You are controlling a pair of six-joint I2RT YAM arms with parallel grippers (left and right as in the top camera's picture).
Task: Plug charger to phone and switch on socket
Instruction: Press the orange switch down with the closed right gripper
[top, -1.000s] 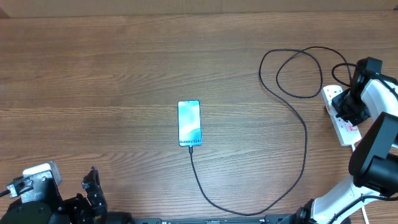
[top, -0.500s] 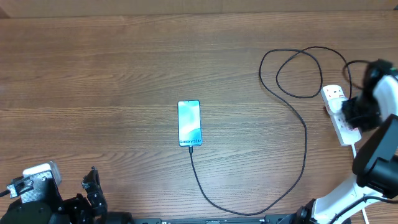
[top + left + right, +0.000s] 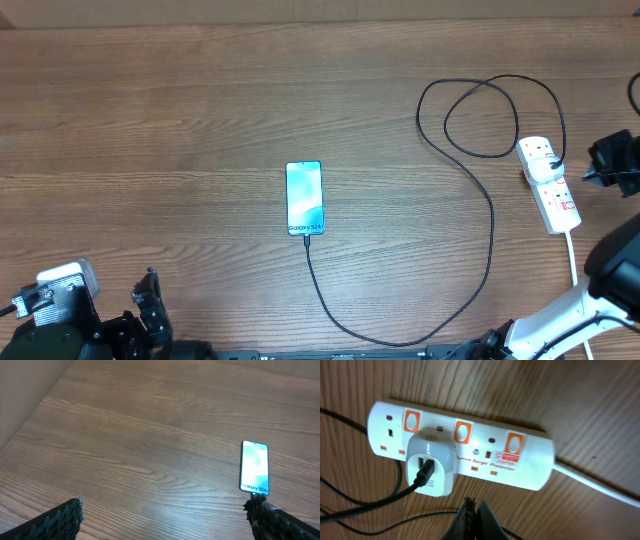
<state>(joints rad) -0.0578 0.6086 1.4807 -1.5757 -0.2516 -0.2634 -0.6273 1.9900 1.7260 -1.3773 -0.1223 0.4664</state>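
1. The phone point(image 3: 305, 198) lies flat, screen up, in the middle of the worktop point(image 3: 180, 110). It is slim, with a light blue screen and black edges, and "Galaxy S24" reads at its near end.
2. The charger point(image 3: 492, 225) is a thin black cable. One end meets the phone's near edge. From there it sweeps right, coils in loops at the far right and runs to the socket.
3. The socket point(image 3: 470, 450) is a white strip near the worktop's right edge, with three orange-red switches point(image 3: 462, 431) and small orange marks along it. Red writing reads "Surge Protector"; the red label beside it is too small to read.
4. A white adapter point(image 3: 431, 465) sits in an outlet toward the end away from the white cord point(image 3: 597, 484). The charger's black plug is pushed into it.
5. The right tool point(image 3: 472, 512) is pinched fully together and holds nothing. Its tips are just beside the strip's long side, near the adapter.
6. The left tool point(image 3: 167, 520) stands wide and empty at the near-left corner, well apart from the phone.
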